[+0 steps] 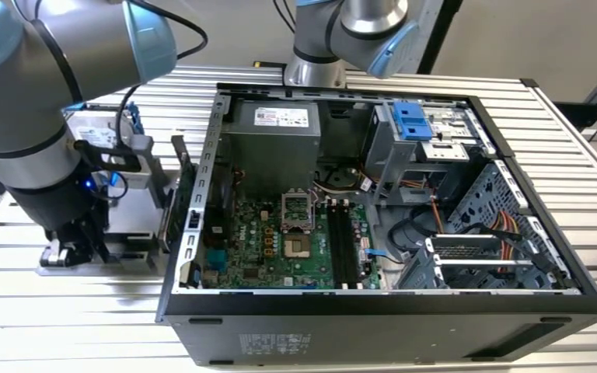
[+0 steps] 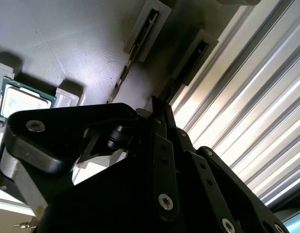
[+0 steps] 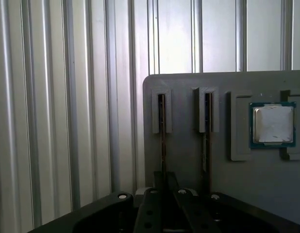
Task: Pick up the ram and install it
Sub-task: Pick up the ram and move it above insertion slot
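While the arm hangs low over the tray (image 3: 184, 155) beside the case (image 1: 382, 326), I see the gripper (image 3: 164, 178) pinched onto the ram (image 3: 162, 131). The ram stands on edge in the tray's outermost slot, with a second stick (image 3: 206, 131) slotted just beside it and the CPU (image 3: 272, 124) beyond.

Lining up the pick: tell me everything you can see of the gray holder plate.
The holder plate is matte gray, plastic-looking, lying flat on the ribbed metal table. Two raised slot guides each hold a thin ram stick on edge; raised blocks frame a silver-lidded processor. The tool hangs over the slot nearest the plate's edge.
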Robot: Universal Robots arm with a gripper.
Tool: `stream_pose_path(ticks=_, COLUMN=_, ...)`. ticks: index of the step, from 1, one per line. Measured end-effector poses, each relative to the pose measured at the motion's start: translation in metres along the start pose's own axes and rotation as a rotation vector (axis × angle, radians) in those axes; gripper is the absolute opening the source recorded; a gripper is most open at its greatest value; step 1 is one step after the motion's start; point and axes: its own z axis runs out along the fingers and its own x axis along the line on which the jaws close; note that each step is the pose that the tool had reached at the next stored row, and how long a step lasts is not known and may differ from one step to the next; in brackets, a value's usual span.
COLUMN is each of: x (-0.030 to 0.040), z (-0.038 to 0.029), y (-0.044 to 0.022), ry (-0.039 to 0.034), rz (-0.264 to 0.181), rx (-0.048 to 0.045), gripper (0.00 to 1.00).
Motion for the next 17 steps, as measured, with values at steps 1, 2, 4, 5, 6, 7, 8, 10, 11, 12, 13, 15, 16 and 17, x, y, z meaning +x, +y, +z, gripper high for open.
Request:
stream_pose_path(ticks=1, x=0.0, z=-0.0006, y=0.0, ry=0.0001, rz=0.0, rx=0.0, gripper=0.0)
stream_pose_path(ticks=2, x=0.0001, z=-0.0013, y=0.0, ry=0.0001, rz=0.0, rx=0.0, gripper=0.0)
stream_pose_path(ticks=4, x=0.0002, z=-0.0029, y=0.0, ry=0.0, rz=0.0, rx=0.0001, gripper=0.0)
stream_pose_path(ticks=5, x=0.0002, z=-0.0039, y=0.0001, ry=0.0, rz=0.0, rx=0.0, gripper=0.0)
stream_pose_path(ticks=6, x=0.0003, z=-0.0048, y=0.0001, ry=0.0, rz=0.0, rx=0.0, gripper=0.0)
stream_pose_path(ticks=7, x=0.0003, z=-0.0058, y=0.0001, ry=0.0, rz=0.0, rx=0.0001, gripper=0.0)
stream_pose_path(ticks=8, x=0.0004, z=-0.0067, y=0.0001, ry=0.0, rz=0.0, rx=0.0, gripper=0.0)
stream_pose_path(ticks=10, x=0.0005, z=-0.0086, y=0.0001, ry=0.0, rz=0.0, rx=0.0001, gripper=0.0)
stream_pose_path(ticks=11, x=0.0006, z=-0.0095, y=0.0001, ry=0.0001, rz=0.0, rx=0.0, gripper=0.0)
stream_pose_path(ticks=12, x=0.0006, z=-0.0104, y=0.0001, ry=0.0001, rz=0.0, rx=0.0, gripper=0.0)
stream_pose_path(ticks=13, x=0.0006, z=-0.0111, y=0.0001, ry=0.0001, rz=0.0, rx=0.0, gripper=0.0)
stream_pose_path(ticks=15, x=0.0007, z=-0.0125, y=0.0002, ry=0.0, rz=0.0, rx=0.0001, gripper=0.0)
stream_pose_path(ticks=16, x=0.0007, z=-0.0132, y=0.0002, ry=0.0001, rz=0.0, rx=0.0, gripper=0.0)
stream_pose_path(ticks=17, x=0.0008, z=-0.0138, y=0.0002, ry=0.0, rz=0.0, rx=0.0, gripper=0.0)
